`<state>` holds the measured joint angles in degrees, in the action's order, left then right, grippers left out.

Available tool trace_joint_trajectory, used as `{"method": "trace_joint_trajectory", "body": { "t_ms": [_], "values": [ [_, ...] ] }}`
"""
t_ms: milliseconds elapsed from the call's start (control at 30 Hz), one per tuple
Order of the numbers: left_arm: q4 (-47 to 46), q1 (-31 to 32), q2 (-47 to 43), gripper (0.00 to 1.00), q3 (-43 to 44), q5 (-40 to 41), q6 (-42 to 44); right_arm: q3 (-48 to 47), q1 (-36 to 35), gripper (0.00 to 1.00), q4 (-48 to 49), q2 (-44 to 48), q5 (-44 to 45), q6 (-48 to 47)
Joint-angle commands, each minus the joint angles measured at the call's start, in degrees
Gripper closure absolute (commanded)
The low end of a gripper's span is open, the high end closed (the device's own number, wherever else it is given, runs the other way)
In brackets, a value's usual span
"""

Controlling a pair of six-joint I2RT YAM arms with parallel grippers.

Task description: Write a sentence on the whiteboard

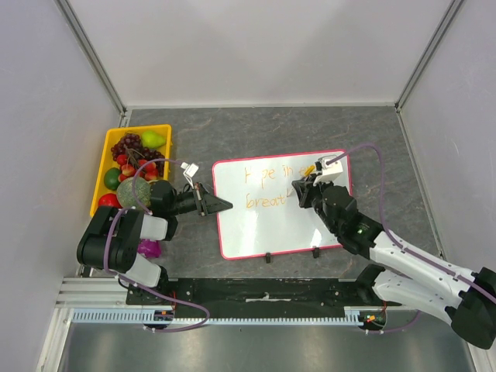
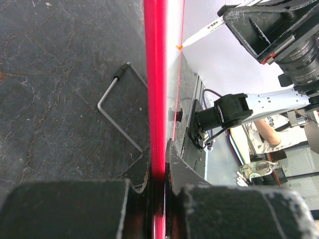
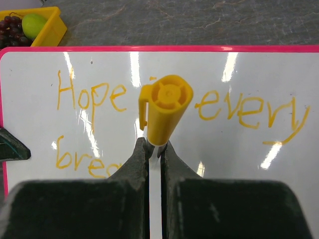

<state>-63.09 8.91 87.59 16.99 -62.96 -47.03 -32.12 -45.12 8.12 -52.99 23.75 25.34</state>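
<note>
Mia: Where is the whiteboard (image 1: 263,232)?

Ben: It stands at a slant on the gray tabletop (image 1: 310,132), in the middle of the top view. The sentence (image 3: 89,94) is orange. It sits in the upper part of the board and says "Hope in every", then "brea" below. The rest is hidden, so I can't tell if the last word is done.

Mia: What could go wrong?

Ben: The marker (image 3: 164,107) could tip or slip if the claw pushes down too hard. Then the letters would go wobbly. The claw could also rub the fresh orange lines and smear them. And if the board slides, the line goes crooked.

Mia: What holds the board?

Ben: The left claw (image 2: 158,174) is pinched shut on the pink-red edge, at the left side of the board. The right claw (image 3: 153,144) is squeezed tight on the marker, with its yellow end pointing up at the camera.

Mia: How do the arms sit?

Ben: The left arm is folded up at the lower left and pokes its claw sideways to the right. The right arm reaches from the lower right corner up and left, and its wrist hangs over the right part of the board, pointing mostly sideways.

Mia: Anything else?

Ben: A yellow fruit tray (image 1: 105,167) at the upper left, well apart from the board.
</note>
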Motion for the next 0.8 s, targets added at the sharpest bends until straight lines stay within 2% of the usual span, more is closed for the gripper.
{"method": "trace_joint_trajectory", "body": {
  "t_ms": [0,267,767],
  "values": [
    [2.18,0.23,1.18,0.98,0.14,4.25,8.88,2.85,0.48,1.00,-4.42,0.43,-1.07,0.41],
    [2.09,0.23,1.35,0.98,0.23,4.25,8.79,5.57,0.48,1.00,-5.31,2.02,-2.83,1.64],
    [2.09,0.23,1.27,0.98,0.14,4.25,8.79,0.92,0.48,1.00,-4.08,0.43,1.04,0.67]
  ]
}}
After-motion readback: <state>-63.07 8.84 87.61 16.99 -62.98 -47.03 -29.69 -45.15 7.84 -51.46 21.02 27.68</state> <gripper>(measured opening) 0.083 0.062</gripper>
